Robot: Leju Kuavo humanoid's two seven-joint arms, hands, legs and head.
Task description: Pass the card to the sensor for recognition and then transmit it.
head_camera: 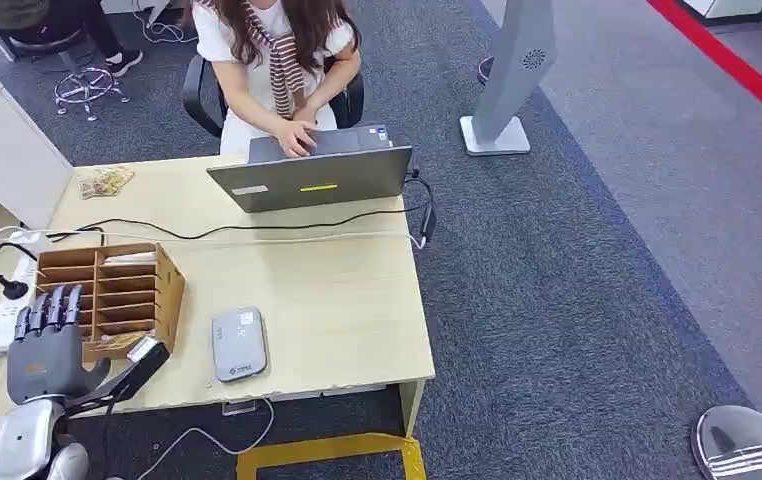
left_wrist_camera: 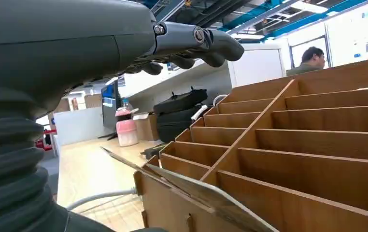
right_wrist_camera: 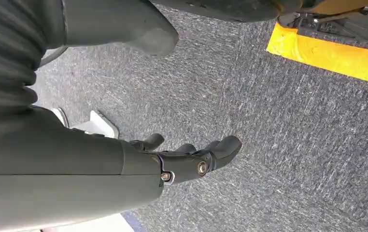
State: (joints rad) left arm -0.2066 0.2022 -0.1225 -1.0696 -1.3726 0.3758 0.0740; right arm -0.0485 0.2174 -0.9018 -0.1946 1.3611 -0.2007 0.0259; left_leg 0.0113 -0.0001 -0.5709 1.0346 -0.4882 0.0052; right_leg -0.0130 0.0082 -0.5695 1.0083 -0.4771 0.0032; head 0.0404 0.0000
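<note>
A wooden slotted card organizer [head_camera: 117, 290] stands at the table's front left. My left hand [head_camera: 47, 340] is right in front of it, fingers stretched out and apart over its near edge, thumb [head_camera: 137, 368] pointing toward the reader. In the left wrist view a thin card [left_wrist_camera: 196, 193] juts from the organizer's [left_wrist_camera: 317, 164] lowest slot, below the fingers [left_wrist_camera: 196, 41], which do not touch it. The grey card reader [head_camera: 238, 343] lies flat on the table beside the organizer. My right hand [right_wrist_camera: 191, 157] hangs over the carpet, fingers loosely bent, holding nothing.
A person sits at the far side typing on a grey laptop [head_camera: 312, 178]. A black cable [head_camera: 207, 232] crosses the table [head_camera: 337, 300]. A white box [head_camera: 7, 150] and a power strip [head_camera: 5, 305] sit at the left. Yellow tape [head_camera: 327, 455] marks the floor.
</note>
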